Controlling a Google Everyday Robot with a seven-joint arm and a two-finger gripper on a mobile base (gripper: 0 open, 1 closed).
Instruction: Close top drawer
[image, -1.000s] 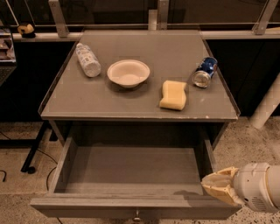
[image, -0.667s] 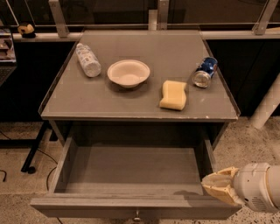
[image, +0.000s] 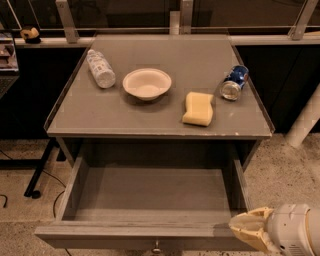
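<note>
Jaws drawn together on nothing: that was how the gripper (image: 235, 227) looked, its pale fingers meeting in a wedge low at the right of the camera view, just beside the right front corner of the top drawer (image: 150, 192). Whether the tips actually touched the front panel could not be told.

On the table top (image: 150, 120) lay, from the left, a plastic bottle (image: 100, 68) on its side, then a white bowl (image: 147, 83), a yellow sponge (image: 198, 108) and a blue can (image: 234, 82) tipped over near the right edge. None of these had any part in the job.

Below the table top the top drawer stood pulled out far toward the camera, its whole grey floor exposed and nothing visible inside. Its small round knob (image: 157, 246) showed at the bottom edge, at the middle of the front panel and well left of the gripper.

By my reading, the task had not visibly begun to take effect: the drawer was fully open, and the entire push inward was left to do. The gripper sat at about the front panel's level, placed plausibly for pressing on the right end of the front, though a push so far off centre might skew the drawer on its runners.
</note>
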